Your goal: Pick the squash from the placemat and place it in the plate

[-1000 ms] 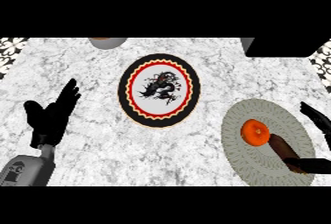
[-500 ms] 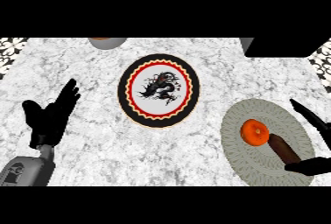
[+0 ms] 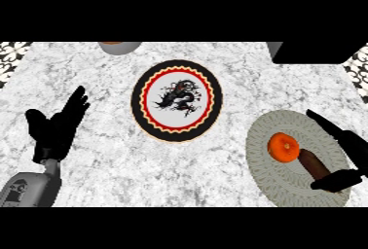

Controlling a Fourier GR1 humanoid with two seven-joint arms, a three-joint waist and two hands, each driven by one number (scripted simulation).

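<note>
The squash [image 3: 284,146] is an orange round body with a brown neck pointing down-right. It lies on the round grey-green placemat [image 3: 287,188] at the right. The plate [image 3: 139,104], with a black rim, a red wavy ring and a dragon picture, sits at the counter's centre with nothing on it. My right hand [image 3: 351,146] comes in from the right edge, open. Its straight fingers lie beyond the squash's neck, and the thumb [image 3: 335,183] lies across the neck's lower end. My left hand [image 3: 57,127] rests open at the left, fingers up, far from both.
A grey bowl with an orange inside [image 3: 119,46] shows at the top edge, left of centre. A dark block [image 3: 316,51] fills the top right corner. Patterned wall strips flank the marble counter [image 3: 108,170] at both upper corners.
My right hand has slid left over the placemat's edge, and its thumb now reaches further over the squash's brown neck. The squash, plate and left hand have stayed put.
</note>
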